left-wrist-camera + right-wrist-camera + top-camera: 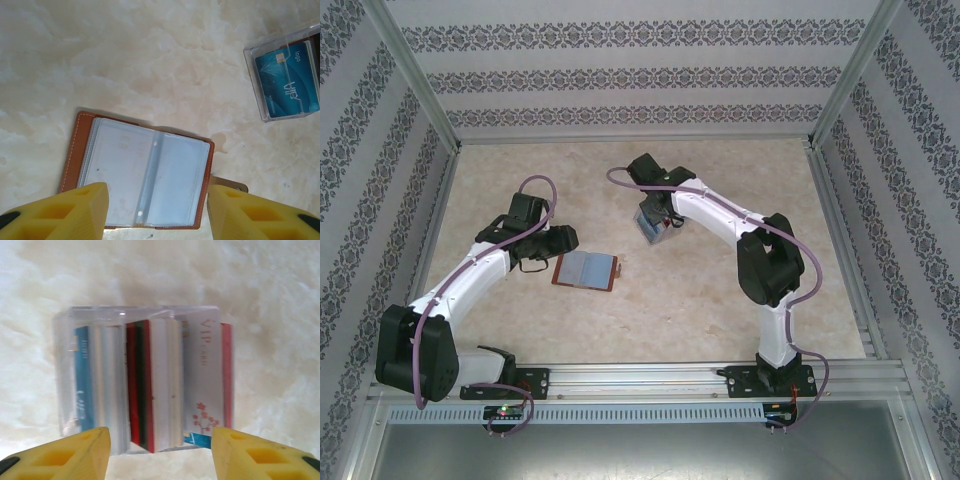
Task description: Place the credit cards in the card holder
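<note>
The right gripper (160, 456), yellow jaws spread and empty, hangs just over the credit cards (137, 385). These thin blue, red and white plastic rectangles are packed on edge in a clear plastic box (62, 375), which sits a little past the middle of the beige marbled table (720, 330), toward its far edge. The cards' long edges run straight away from the wrist, with their faces turned toward the two fingers, so a single card looks open to a pinch across its thickness. This arm is plainly the nearer one.

The brown leather-like folding card holder (145, 175) lies open and flat near the table's centre, toward the near edge from the box, with its clear sleeves up. The left gripper (157, 216) is poised above it, jaws apart and gripping nothing. Bare tabletop surrounds both things, and the patterned wall panels (620, 75) stand well apart from them.
</note>
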Motion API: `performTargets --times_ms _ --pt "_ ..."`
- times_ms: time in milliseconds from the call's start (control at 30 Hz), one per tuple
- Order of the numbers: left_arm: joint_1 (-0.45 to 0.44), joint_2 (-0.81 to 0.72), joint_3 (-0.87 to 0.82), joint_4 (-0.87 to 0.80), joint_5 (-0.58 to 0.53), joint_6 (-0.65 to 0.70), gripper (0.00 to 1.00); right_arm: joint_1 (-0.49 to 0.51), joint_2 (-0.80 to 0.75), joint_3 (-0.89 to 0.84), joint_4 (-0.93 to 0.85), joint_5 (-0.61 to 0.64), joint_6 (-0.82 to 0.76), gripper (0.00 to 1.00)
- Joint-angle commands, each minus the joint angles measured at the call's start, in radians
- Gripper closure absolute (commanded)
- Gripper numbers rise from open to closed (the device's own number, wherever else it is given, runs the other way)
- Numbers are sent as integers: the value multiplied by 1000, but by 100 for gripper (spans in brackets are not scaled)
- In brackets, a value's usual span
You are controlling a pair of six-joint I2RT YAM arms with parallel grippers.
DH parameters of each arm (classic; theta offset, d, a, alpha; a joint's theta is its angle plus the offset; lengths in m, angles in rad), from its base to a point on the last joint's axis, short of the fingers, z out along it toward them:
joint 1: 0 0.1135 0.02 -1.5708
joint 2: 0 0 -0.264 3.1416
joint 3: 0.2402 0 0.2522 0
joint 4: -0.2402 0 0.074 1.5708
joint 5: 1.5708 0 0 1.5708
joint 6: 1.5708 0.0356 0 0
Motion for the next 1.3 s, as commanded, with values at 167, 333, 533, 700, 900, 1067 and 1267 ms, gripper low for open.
performTargets --times_ms 167,333,533,700,900,1067,1267 --pt "-6 -8 -15 6 10 -8 45 15 110 60 -50 24 -78 36" --pt "-5 0 -15 2 6 -3 44 9 134 57 -55 81 -85 27" --pt "-6 9 -19 14 14 -3 44 19 152 57 -51 214 -86 26" --pt "-6 9 -24 17 12 0 44 34 148 54 -30 322 -105 28" --pt "-5 19 -26 23 16 -3 43 32 150 58 -20 329 -120 34" --pt "-6 35 -16 15 17 1 43 31 154 60 -27 326 -127 40" --pt "-5 61 -8 25 31 1 43 22 146 54 -36 255 -125 62"
